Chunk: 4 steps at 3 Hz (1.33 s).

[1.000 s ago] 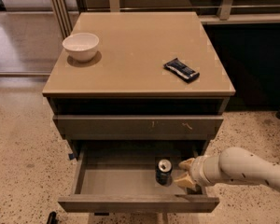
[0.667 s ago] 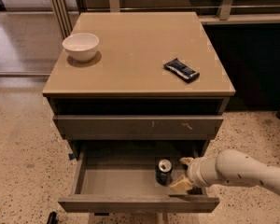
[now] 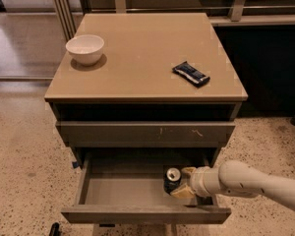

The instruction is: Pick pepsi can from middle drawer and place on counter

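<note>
The pepsi can (image 3: 171,180), dark blue with a silver top, stands upright on the grey floor of the open middle drawer (image 3: 123,191), right of its centre. My gripper (image 3: 182,182) reaches in from the right on a white arm and is open. One tan fingertip (image 3: 188,171) lies behind the can's right side and the other in front of it. I cannot tell whether they touch the can. The tan counter (image 3: 147,53) is the cabinet's top slab above.
A white bowl (image 3: 85,48) sits at the counter's left rear. A flat dark snack-bar wrapper (image 3: 191,74) lies at its right. A shut drawer front with pale scratch marks (image 3: 145,132) is above the open drawer. Speckled floor surrounds the cabinet.
My gripper has moved left inside the drawer, closing the gap to the can, so its fingers now flank the can's right side. The can has not moved.
</note>
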{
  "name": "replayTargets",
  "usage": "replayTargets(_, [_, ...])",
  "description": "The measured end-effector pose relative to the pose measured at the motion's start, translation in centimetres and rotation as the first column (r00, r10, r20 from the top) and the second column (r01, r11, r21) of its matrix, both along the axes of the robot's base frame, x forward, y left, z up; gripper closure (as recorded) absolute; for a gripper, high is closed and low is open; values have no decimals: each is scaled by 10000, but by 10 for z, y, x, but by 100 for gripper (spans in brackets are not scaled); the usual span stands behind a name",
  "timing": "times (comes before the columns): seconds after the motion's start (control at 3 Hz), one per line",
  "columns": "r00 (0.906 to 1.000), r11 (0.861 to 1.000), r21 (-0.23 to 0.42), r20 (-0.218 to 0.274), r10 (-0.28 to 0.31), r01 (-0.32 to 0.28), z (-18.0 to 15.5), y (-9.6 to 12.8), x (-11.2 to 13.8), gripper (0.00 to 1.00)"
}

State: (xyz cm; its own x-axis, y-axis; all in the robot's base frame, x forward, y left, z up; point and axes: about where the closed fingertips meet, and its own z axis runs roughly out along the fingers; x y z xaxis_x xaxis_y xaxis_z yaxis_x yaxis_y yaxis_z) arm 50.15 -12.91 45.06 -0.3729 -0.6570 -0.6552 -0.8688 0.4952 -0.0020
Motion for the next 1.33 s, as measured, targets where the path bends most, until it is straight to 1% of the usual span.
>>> replayTargets(0.33, [9999, 9996, 232, 104, 128, -131, -14, 15, 10, 26])
replayTargets(0.67, [9994, 9986, 438, 190, 278, -286, -25, 29, 16, 28])
replayTargets(1.33, [9994, 9986, 439, 189, 280, -288, -25, 29, 16, 74])
